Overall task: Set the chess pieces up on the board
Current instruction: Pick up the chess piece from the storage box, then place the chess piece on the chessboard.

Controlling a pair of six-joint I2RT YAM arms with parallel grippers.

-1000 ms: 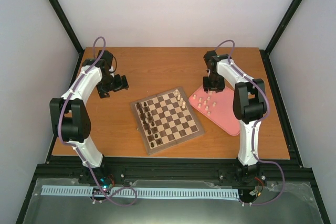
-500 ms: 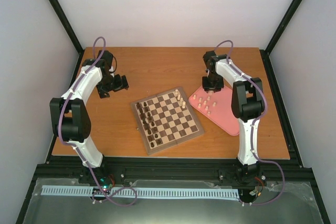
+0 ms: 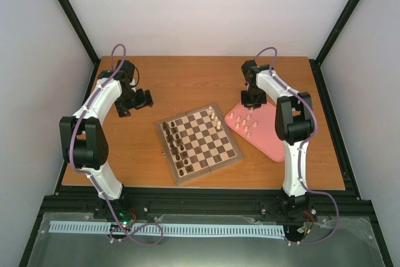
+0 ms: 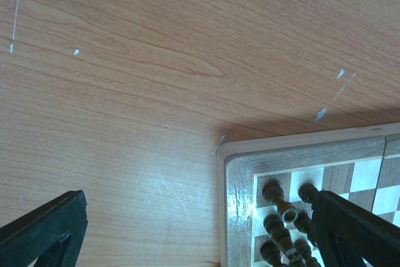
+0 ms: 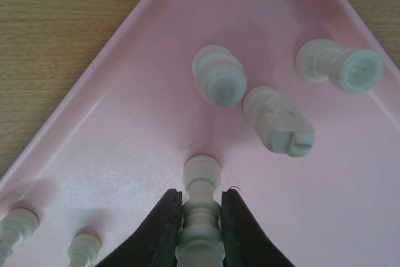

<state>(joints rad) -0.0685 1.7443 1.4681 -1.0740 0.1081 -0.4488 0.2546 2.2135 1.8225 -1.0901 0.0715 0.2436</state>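
- Since the earlier frame the right gripper (image 3: 252, 99) has come lower onto the far corner of the pink tray (image 3: 270, 143). Its jaws, which stood apart then, are now closed.
- In the right wrist view the jaws are clenched on the stem of one pale piece (image 5: 201, 176). Its round base sticks out ahead of the fingertips. I cannot tell whether the piece is already off the tray floor.
- The other loose pale pieces (image 5: 219, 82) lie just beside it in the tray, and some more show at the lower left edge of that view.
- The board (image 3: 201, 154) lies in the middle of the table (image 3: 187, 82), between the arms and just beside the tray.
- The dark pieces (image 3: 175, 145) stand along the left side of the board. Only a few pale ones (image 3: 214, 117) stand at its far right corner.
- The left gripper (image 3: 134, 101) hovers over the bare table near the board's far left corner. Its jaws are released wide and hold nothing.
- I judge that the grasp is made and that the next step is to lift the piece and carry it to the right side of the board.
- Most pale pieces are not yet placed, so much of the task remains.
- The piece is small and its neighbours are close, so the lift should go straight up.
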